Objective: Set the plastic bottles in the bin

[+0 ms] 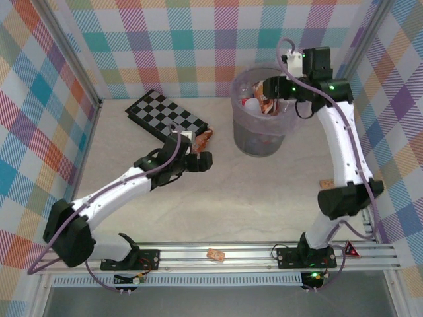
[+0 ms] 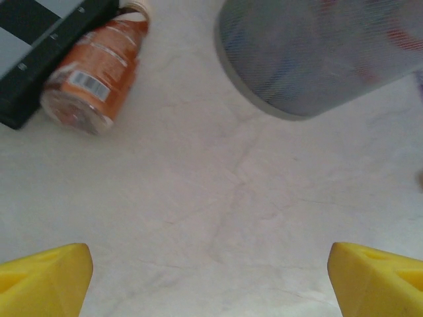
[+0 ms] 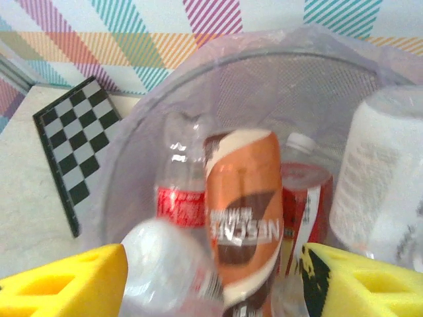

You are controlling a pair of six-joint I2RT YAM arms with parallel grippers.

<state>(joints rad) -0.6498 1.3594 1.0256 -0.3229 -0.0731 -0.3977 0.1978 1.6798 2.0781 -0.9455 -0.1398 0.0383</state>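
Right wrist view: the right gripper (image 3: 215, 281) is pictured above the open mouth of the bin (image 3: 297, 86). Its yellow fingers (image 3: 66, 281) are parted wider than the orange-brown bottle (image 3: 241, 218) seen blurred between them, and no grip on it can be made out. Around that bottle, inside the bin, 2 red-labelled bottles (image 3: 177, 198) are seen, with a white-labelled bottle (image 3: 377, 178) at the right and a clear bottle (image 3: 165, 264) nearest the camera. Beyond the bin's left wall, the checkerboard (image 3: 73, 145) is shown flat on the table.

From the top camera, the right gripper (image 1: 274, 89) is placed at the far rim of the bin (image 1: 258, 142), which stands upright toward the back right of the table (image 1: 264, 198). The left gripper (image 1: 205, 160) is held low, left of the bin. In its wrist view the left gripper (image 2: 211, 281) is spread wide with nothing between the fingers. Ahead of it, 1 orange-labelled bottle (image 2: 92, 72) is left lying on its side against the checkerboard's (image 2: 39, 46) edge, outside the bin (image 2: 317, 59). 2 small cubes (image 1: 215, 253) are also seen, 1 on the near rail and 1 beside the right arm.
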